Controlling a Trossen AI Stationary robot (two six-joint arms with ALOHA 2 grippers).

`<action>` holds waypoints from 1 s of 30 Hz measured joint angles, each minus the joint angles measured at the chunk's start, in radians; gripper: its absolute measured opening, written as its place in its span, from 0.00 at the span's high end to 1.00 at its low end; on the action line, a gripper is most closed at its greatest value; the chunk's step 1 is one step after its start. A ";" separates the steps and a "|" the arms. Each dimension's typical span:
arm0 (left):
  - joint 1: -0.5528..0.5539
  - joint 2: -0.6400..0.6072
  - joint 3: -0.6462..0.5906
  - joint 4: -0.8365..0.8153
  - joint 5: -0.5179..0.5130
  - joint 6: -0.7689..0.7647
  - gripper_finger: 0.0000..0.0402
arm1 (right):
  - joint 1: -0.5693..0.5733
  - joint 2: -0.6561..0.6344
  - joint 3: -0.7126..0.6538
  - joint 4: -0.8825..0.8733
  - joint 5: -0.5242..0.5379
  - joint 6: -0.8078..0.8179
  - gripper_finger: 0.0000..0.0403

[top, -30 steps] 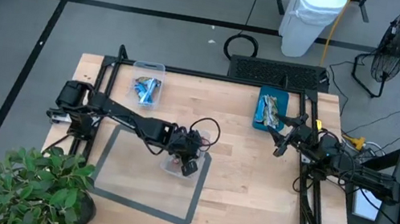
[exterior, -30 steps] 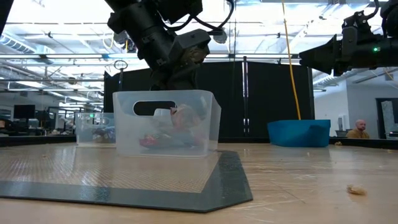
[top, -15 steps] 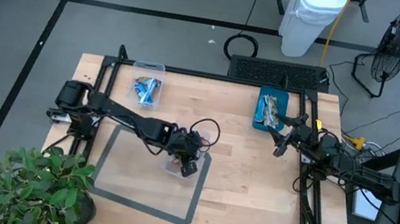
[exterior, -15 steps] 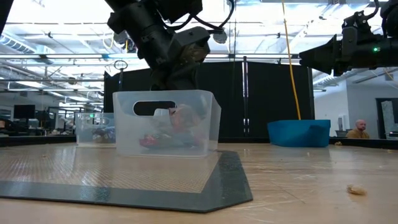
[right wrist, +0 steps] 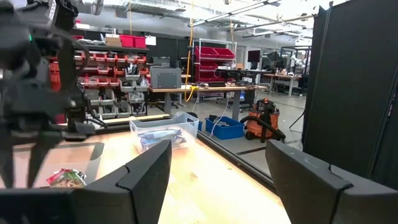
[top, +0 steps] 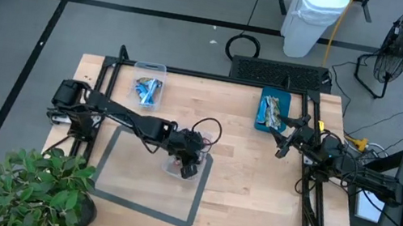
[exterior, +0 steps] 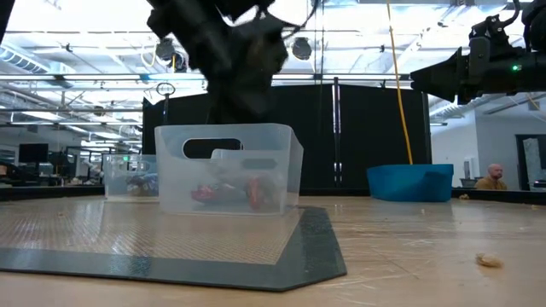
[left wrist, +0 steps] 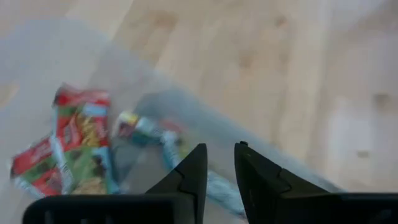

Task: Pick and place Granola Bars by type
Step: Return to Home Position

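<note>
1. High view: the left gripper hangs right over the clear bin, which sits on the far right corner of the grey mat.
2. Its fingers are only a crack apart with nothing between them. The red granola bars lie loose on the bin floor.
3. The right gripper waits by the right edge of the table, fingers spread wide and empty, near the teal tray of tan bars.
4. The blue bars are in a second tub at the table's far edge.

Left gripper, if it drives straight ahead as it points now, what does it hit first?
Probably the clear tub: the left gripper points down into it, near its wall, with the red-and-green bars off to the side. Wall or floor first, I cannot tell.
</note>
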 joint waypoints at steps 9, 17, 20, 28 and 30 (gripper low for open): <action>-0.025 -0.241 0.003 -0.040 -0.078 0.107 0.78 | 0.000 0.000 0.000 -0.001 0.000 0.000 0.38; -0.159 -0.462 0.000 -0.268 -0.435 0.165 0.78 | 0.000 0.000 0.000 0.000 0.000 0.000 0.38; -0.238 -0.520 -0.038 -0.311 -0.599 0.165 0.78 | 0.000 0.000 0.000 0.000 0.000 0.000 0.38; -0.372 -0.723 -0.336 -0.204 -0.800 0.080 0.78 | 0.000 0.000 0.000 0.000 0.000 0.000 0.38; -0.378 -0.801 -0.429 -0.148 -0.805 0.063 0.78 | 0.000 0.000 0.000 0.000 0.000 0.000 0.38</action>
